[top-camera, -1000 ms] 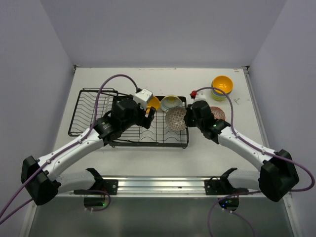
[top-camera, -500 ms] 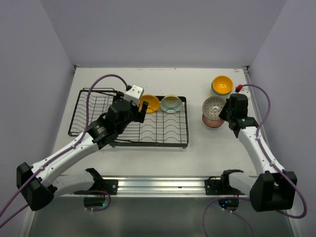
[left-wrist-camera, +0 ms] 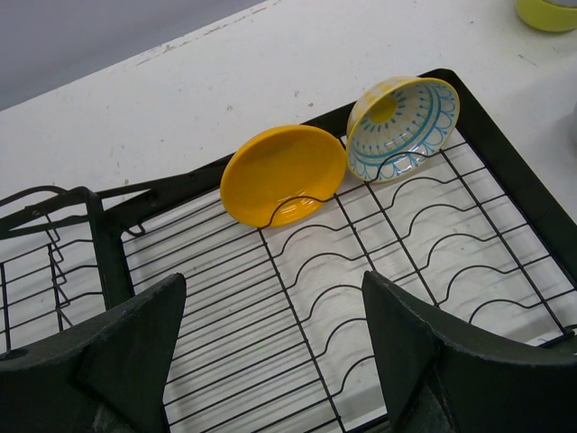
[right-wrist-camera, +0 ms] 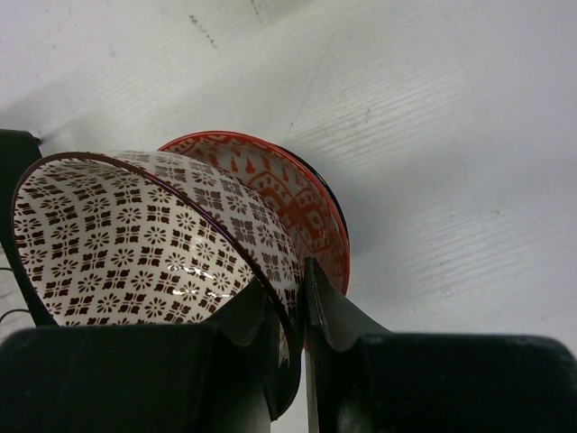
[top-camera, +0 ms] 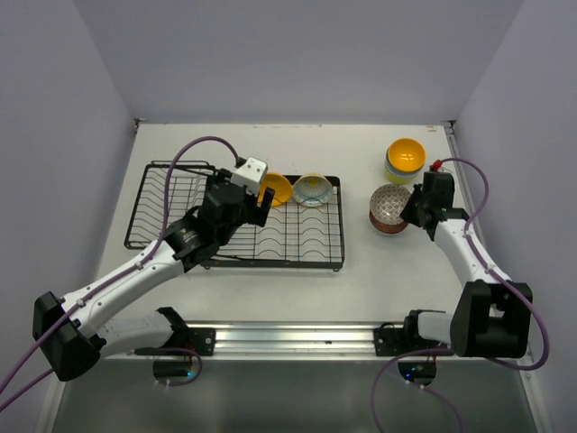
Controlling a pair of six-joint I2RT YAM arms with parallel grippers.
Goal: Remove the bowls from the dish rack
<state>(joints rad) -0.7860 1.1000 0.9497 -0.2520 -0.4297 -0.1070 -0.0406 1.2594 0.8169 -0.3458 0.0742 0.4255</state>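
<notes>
Since the frame half a second ago, the brown bowl (top-camera: 389, 200) is being brought a little lower by the right gripper (top-camera: 411, 207), and the left gripper (top-camera: 256, 200) is being shifted slightly right over the rack (top-camera: 297, 248).

The brown bowl (right-wrist-camera: 135, 244) is being held tilted, its rim pinched by the right gripper (right-wrist-camera: 290, 302) with one finger inside and one outside. Its lower side is being set into the red bowl (right-wrist-camera: 302, 194), which is resting on the table (top-camera: 361, 280) right of the rack. Whether the two are touching cannot be told.

The left gripper (left-wrist-camera: 272, 302) is being held spread wide, with nothing between its fingers. Two bowls are being left standing on edge in the slots along the rack's (left-wrist-camera: 505, 171) far side: the orange bowl (left-wrist-camera: 284, 176) and, just beside it on the right, the blue bowl (left-wrist-camera: 403, 126).

The orange bowl is lying straight ahead of the left gripper, near its centre line, its hollow turned toward the fingers and its rim leaning back. The left arm is judged much the nearer to both, the right being well apart. A reach forward is being called for, with the fingers turned to straddle the upper rim.
</notes>
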